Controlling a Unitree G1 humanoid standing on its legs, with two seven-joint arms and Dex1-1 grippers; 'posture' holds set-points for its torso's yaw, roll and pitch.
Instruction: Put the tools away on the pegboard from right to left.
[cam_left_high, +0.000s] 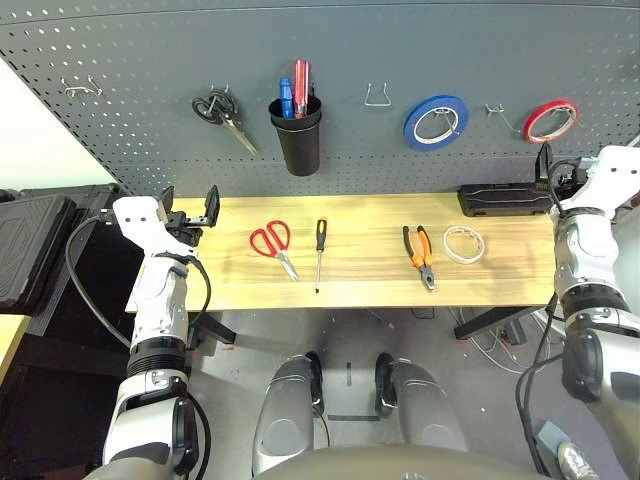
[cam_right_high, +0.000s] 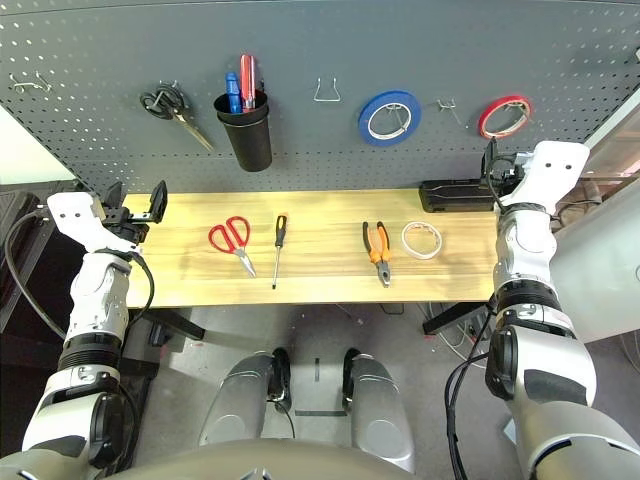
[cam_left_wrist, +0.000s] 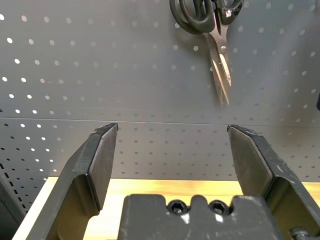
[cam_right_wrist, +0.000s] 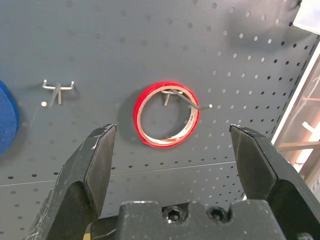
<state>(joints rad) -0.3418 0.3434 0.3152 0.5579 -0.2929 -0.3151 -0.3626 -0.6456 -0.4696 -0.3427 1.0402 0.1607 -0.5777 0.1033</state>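
Four tools lie in a row on the wooden table. From left to right they are the red-handled scissors, the slim screwdriver, the orange-and-black pliers and the white tape roll. Behind them rises the dark grey pegboard. My left gripper hovers open at the table's left end, facing the board below the black-handled scissors. At the table's right end my right gripper stands open and empty, pointing at the red tape roll on its hook.
On the pegboard hang black scissors, a black cup with pens, an empty wire hook, a blue tape roll and an empty hook. A black box lies at the table's back right.
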